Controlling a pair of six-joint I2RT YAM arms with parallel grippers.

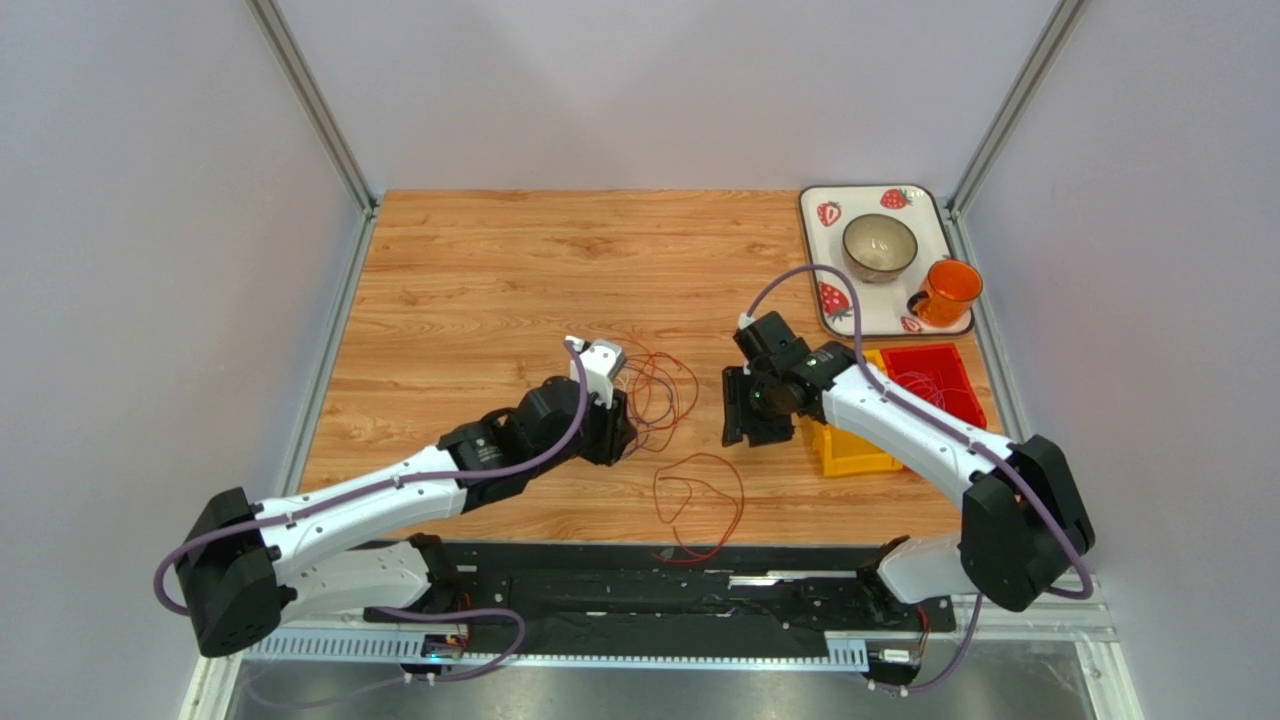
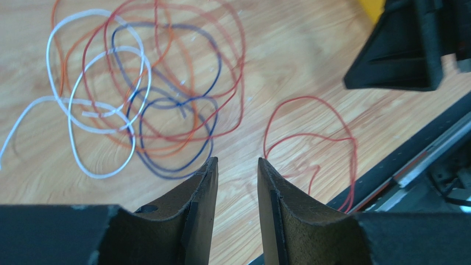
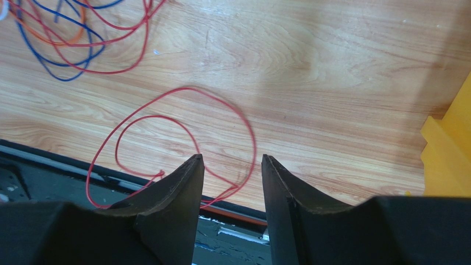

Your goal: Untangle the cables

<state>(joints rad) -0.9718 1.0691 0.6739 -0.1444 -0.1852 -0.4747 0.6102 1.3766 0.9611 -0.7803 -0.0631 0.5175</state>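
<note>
A tangle of thin cables, red, orange, dark blue and white, lies mid-table. In the left wrist view the tangle fills the upper left. One red cable loop lies apart, nearer the front edge; it shows in the left wrist view and the right wrist view. My left gripper is open and empty, just left of the tangle. My right gripper is open and empty, right of the tangle and above the red loop.
A yellow bin and a red bin sit right of the right gripper. A strawberry tray at the back right holds a bowl and an orange cup. A black rail runs along the front edge.
</note>
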